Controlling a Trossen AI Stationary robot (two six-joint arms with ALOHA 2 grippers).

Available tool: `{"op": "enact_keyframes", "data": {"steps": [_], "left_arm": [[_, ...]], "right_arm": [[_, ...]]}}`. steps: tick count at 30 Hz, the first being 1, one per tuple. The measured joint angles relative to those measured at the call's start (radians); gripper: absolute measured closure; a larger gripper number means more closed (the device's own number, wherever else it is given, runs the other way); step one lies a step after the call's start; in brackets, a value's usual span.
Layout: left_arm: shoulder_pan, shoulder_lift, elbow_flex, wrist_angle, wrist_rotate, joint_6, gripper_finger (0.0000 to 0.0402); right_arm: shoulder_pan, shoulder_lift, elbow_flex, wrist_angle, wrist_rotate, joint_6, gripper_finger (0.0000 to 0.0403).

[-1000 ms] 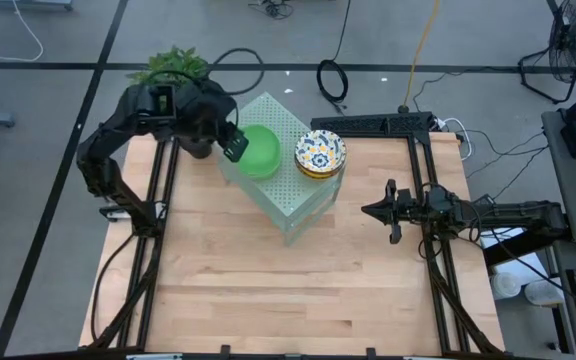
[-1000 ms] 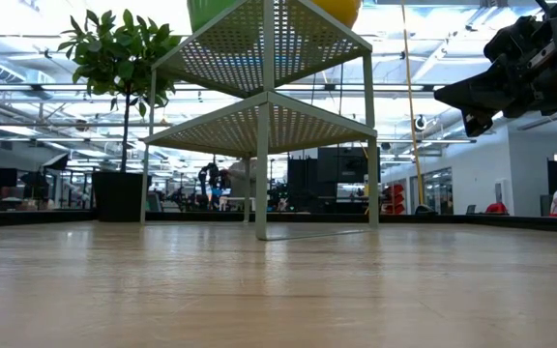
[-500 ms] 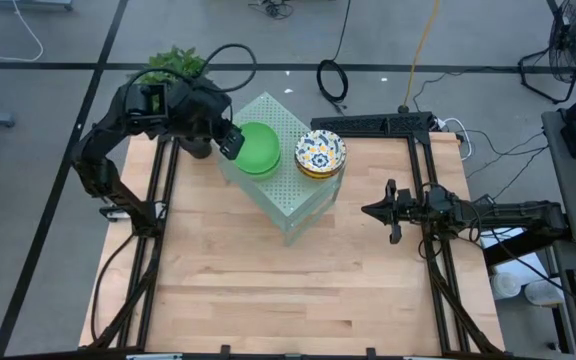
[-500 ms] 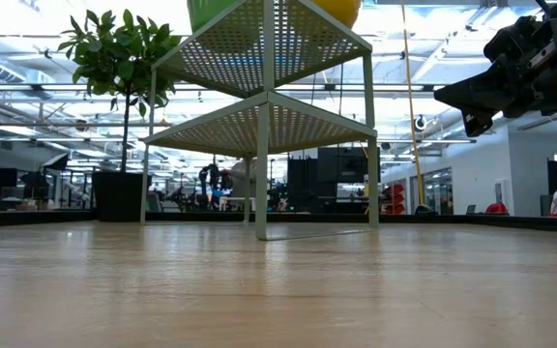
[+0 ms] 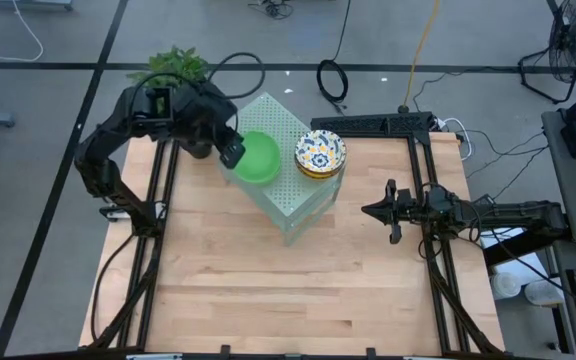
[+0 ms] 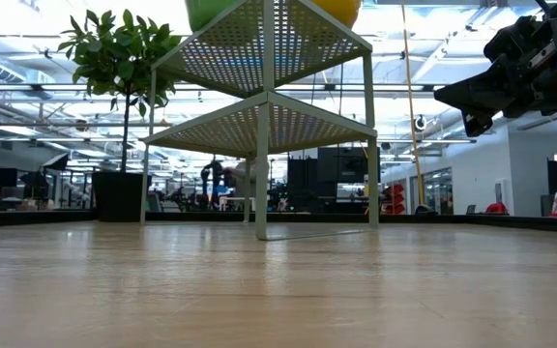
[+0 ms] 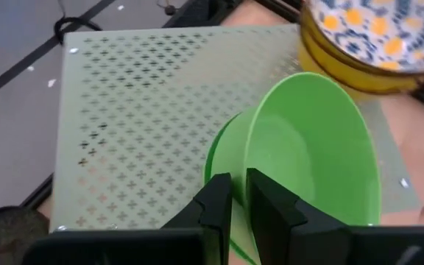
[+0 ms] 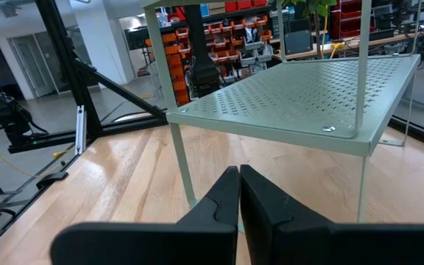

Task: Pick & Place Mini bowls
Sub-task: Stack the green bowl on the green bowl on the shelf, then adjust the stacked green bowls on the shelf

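Note:
A bright green mini bowl (image 7: 308, 147) is tilted above the top of the pale green perforated shelf (image 5: 283, 185), with my left gripper (image 7: 239, 180) shut on its rim. More green (image 7: 218, 151) shows just behind it; whether that is a second bowl, I cannot tell. A stack of floral mini bowls (image 5: 320, 153) rests by its base on the shelf top beside it. In the low view only the green bowl's underside (image 6: 204, 12) shows. My right gripper (image 5: 373, 210) hovers shut and empty at the table's right, pointing level at the shelf. My left gripper pinches the green bowl's rim (image 7: 243, 165) on the side nearest the arm, one finger (image 7: 271, 206) inside the bowl and one (image 7: 216, 202) outside. The fingers slant down from the table's far left. The bowl is tilted, its opening turned toward the floral stack; its lower part is hidden.
A potted plant (image 5: 176, 66) stands at the table's far left corner, close behind the left arm. The shelf has a second, lower level (image 6: 269, 126) on thin legs. Bare wood (image 5: 288, 290) fills the near half of the table.
My left gripper has rolled a little at the wrist without shifting place. The green bowl has not clearly tipped: from above its outline is about the same as a second ago.

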Motion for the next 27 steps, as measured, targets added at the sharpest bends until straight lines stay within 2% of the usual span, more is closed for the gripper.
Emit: {"op": "enact_keyframes", "data": {"steps": [6,14,16,19,22,27], "left_arm": [[-0.015,0.0,0.0,0.004,-0.028,0.03,0.0355],[-0.014,0.0,0.0,0.032,-0.144,0.036,0.0355],[-0.014,-0.002,0.0,0.052,-0.127,0.044,0.0355],[-0.022,-0.018,0.0,0.074,-0.027,0.069,0.0355],[-0.075,-0.034,0.001,0.064,0.033,0.147,0.0355],[-0.262,-0.033,-0.002,0.033,-0.035,0.19,0.0355]], "right_arm": [[0.0,0.0,0.0,0.0,0.0,0.0,0.0403],[0.0,0.0,0.0,0.0,0.0,0.003,0.0403],[0.0,0.0,0.0,0.0,0.0,0.003,0.0403],[0.0,0.0,0.0,0.0,0.0,0.003,0.0403],[0.0,0.0,0.0,0.0,0.0,0.003,0.0403],[0.0,0.0,0.0,-0.004,0.0,0.009,0.0403]]}}
